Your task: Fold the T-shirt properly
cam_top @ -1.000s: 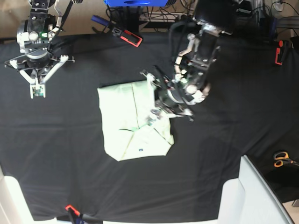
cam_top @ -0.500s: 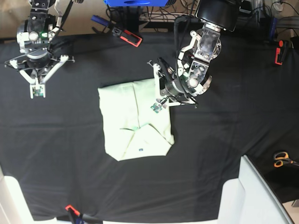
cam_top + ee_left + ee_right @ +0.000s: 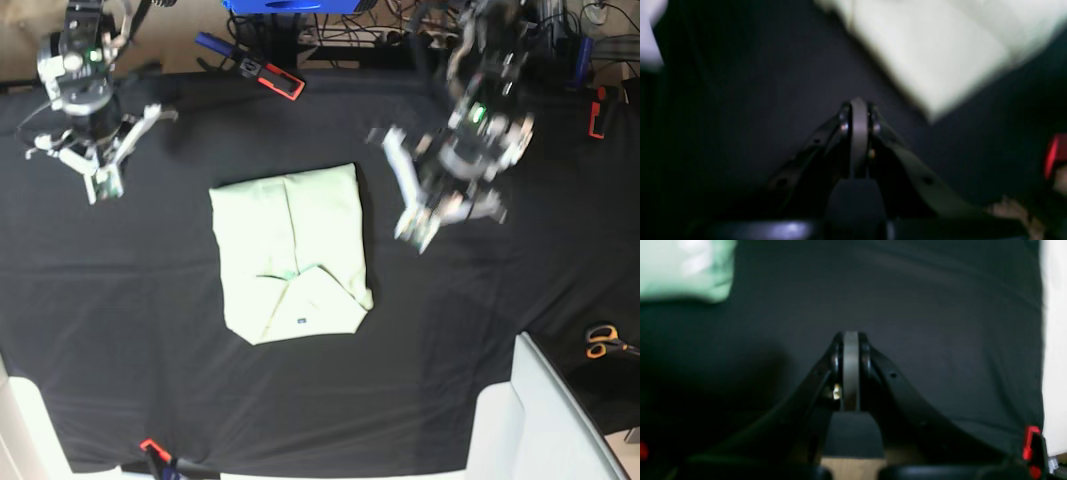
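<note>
Lying folded, T-shirt [image 3: 290, 255] seemingly long front-to-back | both fingers pinched shut, empty

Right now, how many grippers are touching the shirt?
0. Left gripper is shut, over bare black cloth to the side of the shirt. Right gripper is shut, far off near the table's far corner.

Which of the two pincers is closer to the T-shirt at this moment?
The left pincer, just beside the T-shirt edge in the base view. The right pincer hangs far off, near the table's corner.
</note>
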